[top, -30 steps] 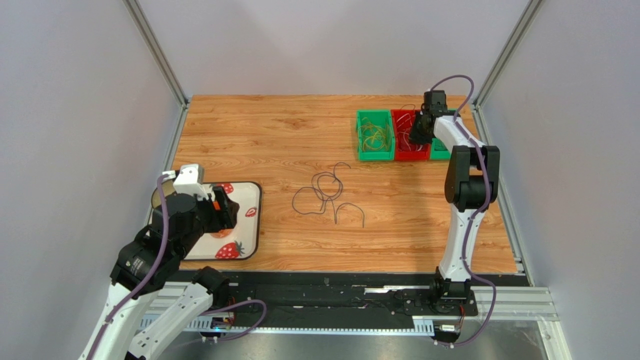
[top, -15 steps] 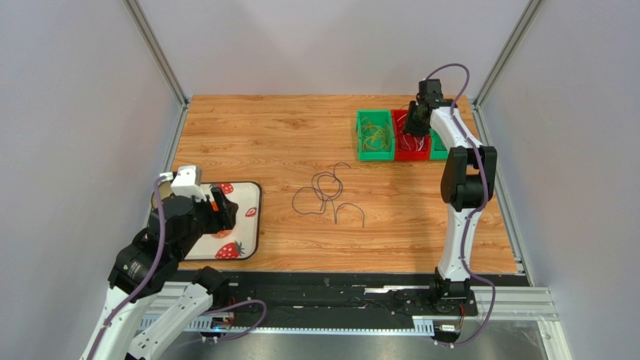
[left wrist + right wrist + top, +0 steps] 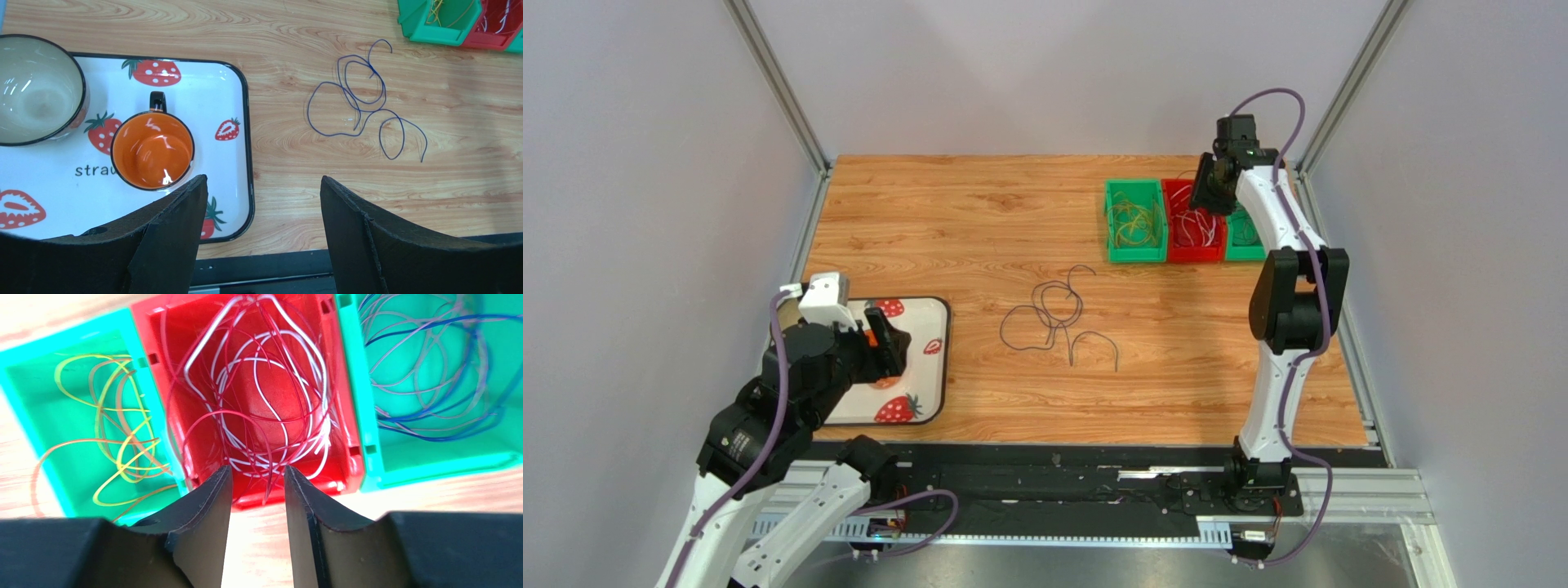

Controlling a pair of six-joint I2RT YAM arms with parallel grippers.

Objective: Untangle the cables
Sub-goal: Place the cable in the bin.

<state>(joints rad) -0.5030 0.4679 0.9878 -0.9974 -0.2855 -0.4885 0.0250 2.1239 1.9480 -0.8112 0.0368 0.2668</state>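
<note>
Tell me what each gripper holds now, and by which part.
Nothing is held. The left gripper hangs open above the tray; the right gripper is open above the red bin, pinching none of its cables.

Overhead cam, fixed high at near edge, looks down on whole table [image 3: 952, 208]. L wrist cam faces down, mid-height, over tray [image 3: 248, 141] and dark cable [image 3: 358, 114], both also seen overhead. R wrist cam, v. close above red bin [image 3: 345, 416].
</note>
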